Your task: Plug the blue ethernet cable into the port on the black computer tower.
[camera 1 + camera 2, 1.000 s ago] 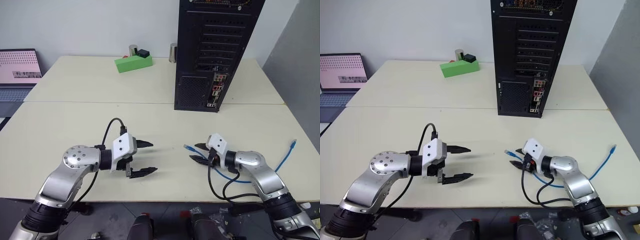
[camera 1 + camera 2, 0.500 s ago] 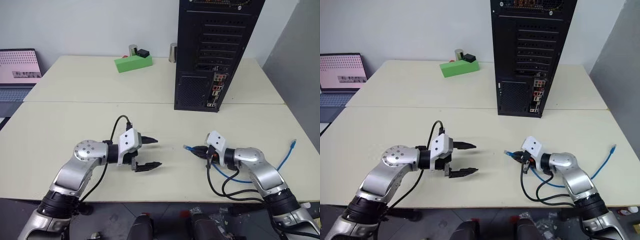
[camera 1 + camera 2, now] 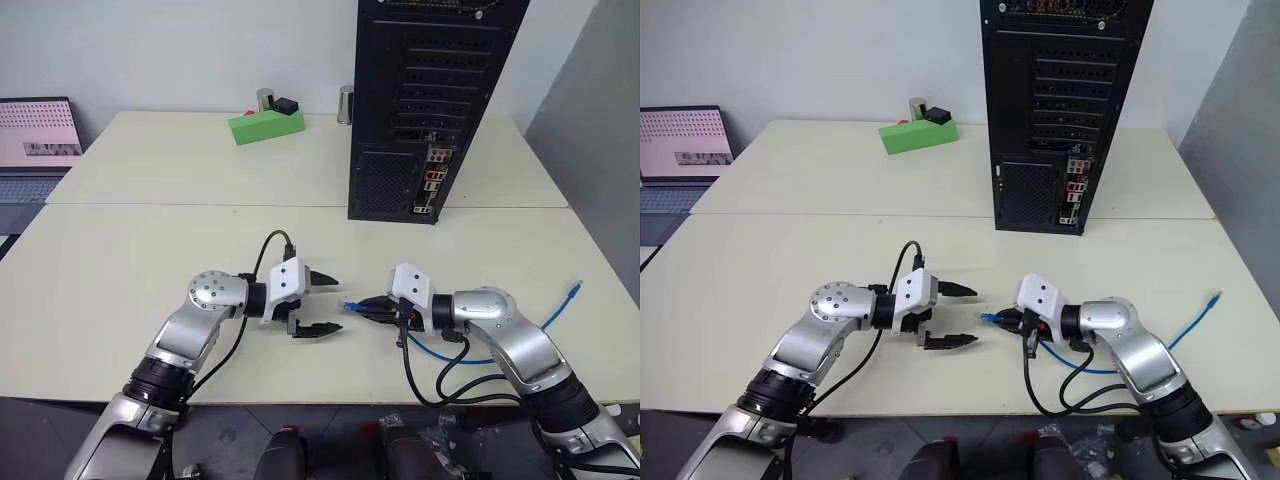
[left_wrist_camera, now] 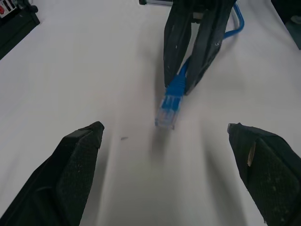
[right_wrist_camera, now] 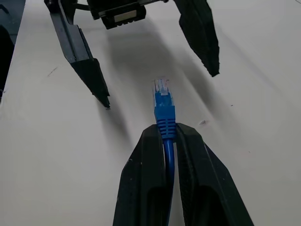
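My right gripper (image 3: pixel 372 306) is shut on the blue ethernet cable (image 3: pixel 556 317) just behind its clear plug (image 5: pixel 161 89). It holds the plug a little above the table, pointing toward my left gripper (image 3: pixel 337 303). That gripper is open, and in the left wrist view the plug (image 4: pixel 168 104) hangs just beyond its two fingertips. The rest of the cable loops on the table under my right arm, and its other plug (image 3: pixel 575 290) lies near the right edge. The black computer tower (image 3: pixel 420 110) stands at the back, its socket panel (image 3: pixel 431 186) facing me.
A green box (image 3: pixel 266 125) and two metal cylinders (image 3: pixel 346 104) stand at the back of the table. A laptop (image 3: pixel 35 140) sits at the far left. A grey panel (image 3: pixel 600 130) rises to the right. A seam (image 3: pixel 200 205) splits the table surface.
My right gripper has shut on the cable behind the plug, lifted it and carried it left. My left gripper, still open, has moved right toward it.
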`<state>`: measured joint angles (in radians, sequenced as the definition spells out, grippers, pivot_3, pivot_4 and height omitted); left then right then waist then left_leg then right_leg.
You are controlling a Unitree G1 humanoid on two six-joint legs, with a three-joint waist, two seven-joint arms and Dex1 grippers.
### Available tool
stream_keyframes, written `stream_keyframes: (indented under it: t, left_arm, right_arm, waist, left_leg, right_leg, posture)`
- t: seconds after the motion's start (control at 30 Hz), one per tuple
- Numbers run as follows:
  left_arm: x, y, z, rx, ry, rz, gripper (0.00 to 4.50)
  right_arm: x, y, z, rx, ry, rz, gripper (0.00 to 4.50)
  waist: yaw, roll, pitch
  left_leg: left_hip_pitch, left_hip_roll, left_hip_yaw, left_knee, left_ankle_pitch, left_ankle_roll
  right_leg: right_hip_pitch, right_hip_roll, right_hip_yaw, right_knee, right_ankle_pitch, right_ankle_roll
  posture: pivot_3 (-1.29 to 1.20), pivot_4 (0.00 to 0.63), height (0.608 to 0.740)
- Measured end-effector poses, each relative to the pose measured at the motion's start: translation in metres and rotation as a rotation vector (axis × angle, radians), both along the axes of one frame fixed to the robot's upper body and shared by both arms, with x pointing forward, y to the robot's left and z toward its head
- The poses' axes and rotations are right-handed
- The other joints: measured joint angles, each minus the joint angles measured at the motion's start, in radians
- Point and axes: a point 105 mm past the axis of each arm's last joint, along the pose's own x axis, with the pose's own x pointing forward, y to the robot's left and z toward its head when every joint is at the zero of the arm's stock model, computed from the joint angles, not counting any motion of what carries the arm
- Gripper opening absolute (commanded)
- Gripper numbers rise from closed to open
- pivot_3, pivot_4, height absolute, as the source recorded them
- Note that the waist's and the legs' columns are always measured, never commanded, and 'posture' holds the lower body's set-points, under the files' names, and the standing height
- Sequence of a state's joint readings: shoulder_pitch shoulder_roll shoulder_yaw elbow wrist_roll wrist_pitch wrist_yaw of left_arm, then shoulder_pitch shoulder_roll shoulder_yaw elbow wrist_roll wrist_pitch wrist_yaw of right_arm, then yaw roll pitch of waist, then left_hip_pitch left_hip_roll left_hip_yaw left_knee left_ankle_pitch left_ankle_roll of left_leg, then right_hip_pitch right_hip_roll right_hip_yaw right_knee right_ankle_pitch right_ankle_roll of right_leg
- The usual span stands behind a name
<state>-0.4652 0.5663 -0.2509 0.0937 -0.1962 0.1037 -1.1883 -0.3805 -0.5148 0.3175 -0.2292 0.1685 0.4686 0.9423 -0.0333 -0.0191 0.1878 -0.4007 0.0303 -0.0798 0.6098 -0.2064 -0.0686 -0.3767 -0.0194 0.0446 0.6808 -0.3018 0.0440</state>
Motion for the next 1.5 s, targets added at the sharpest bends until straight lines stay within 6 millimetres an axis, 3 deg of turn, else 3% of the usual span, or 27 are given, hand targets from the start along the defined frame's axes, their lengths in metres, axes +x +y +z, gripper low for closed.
stream_keyframes:
  t: [0.1,0.63,0.83,0.9,1.13,1.3,1.43,1.5]
  left_arm:
    - [0.0,-0.001,0.0,-0.001,0.001,-0.014,4.08]
    - [-0.005,-0.007,-0.007,0.018,0.025,-0.071,0.52]
    - [-0.006,-0.007,-0.007,0.025,0.011,-0.078,0.32]
    - [-0.006,-0.007,-0.007,0.025,0.009,-0.078,0.32]
    - [-0.004,-0.007,-0.007,0.021,-0.006,-0.071,0.32]
    - [-0.004,-0.012,-0.003,-0.012,-0.065,-0.094,0.32]
    - [-0.006,-0.015,0.002,-0.012,-0.214,-0.132,0.32]
    - [-0.006,-0.016,0.001,-0.012,-0.297,-0.142,0.32]
  right_arm:
    - [-0.001,0.002,0.001,-0.002,-0.003,0.009,0.07]
    - [-0.005,0.008,-0.002,-0.023,-0.008,0.04,0.07]
    - [-0.004,0.008,-0.001,-0.025,-0.012,0.04,0.07]
    - [-0.004,0.008,-0.001,-0.025,-0.012,0.04,0.76]
    - [-0.011,0.006,0.004,-0.043,-0.017,0.091,2.24]
    - [-0.007,-0.018,0.013,-0.075,-0.019,0.067,3.43]
    - [-0.007,-0.034,0.023,-0.025,0.024,0.017,4.35]
    - [-0.01,-0.036,0.023,0.013,0.078,0.006,4.38]
  waist:
    - [0.0,0.0,0.0]
    - [0.0,0.0,0.0]
    - [0.0,0.0,0.0]
    - [0.0,0.0,0.0]
    - [0.001,0.0,0.0]
    - [0.001,0.0,0.0]
    - [0.001,0.0,0.0]
    - [0.001,0.0,0.0]
  left_leg:
    - [0.0,0.0,0.0,0.0,0.0,0.0]
    - [0.0,0.0,0.0,0.0,0.0,0.0]
    - [0.0,0.0,0.0,0.0,0.0,0.0]
    - [0.0,0.0,0.0,0.0,0.0,0.0]
    - [0.0,0.0,0.0,0.0,0.0,0.0]
    - [0.0,0.0,0.0,0.0,0.0,0.0]
    - [0.0,0.0,0.0,0.0,0.0,0.0]
    - [0.0,0.0,0.0,0.0,0.0,0.0]
  right_leg:
    - [0.0,0.0,0.0,0.0,0.0,0.0]
    - [0.0,0.0,0.0,0.0,0.0,0.0]
    - [0.0,0.0,0.0,0.0,0.0,0.0]
    - [0.0,0.0,0.0,0.0,0.0,0.0]
    - [0.0,0.0,0.0,0.0,0.0,0.0]
    - [0.0,0.0,0.0,0.0,0.0,0.0]
    - [0.0,0.0,0.0,0.0,0.0,0.0]
    - [0.001,0.0,0.0,0.0,0.0,-0.001]
  posture:
    - [0.0,0.15,0.74]
    - [0.0,0.15,0.74]
    - [0.0,0.15,0.74]
    - [0.0,0.15,0.74]
    - [0.0,0.15,0.74]
    - [0.0,0.15,0.74]
    - [0.0,0.15,0.74]
    - [0.0,0.15,0.74]
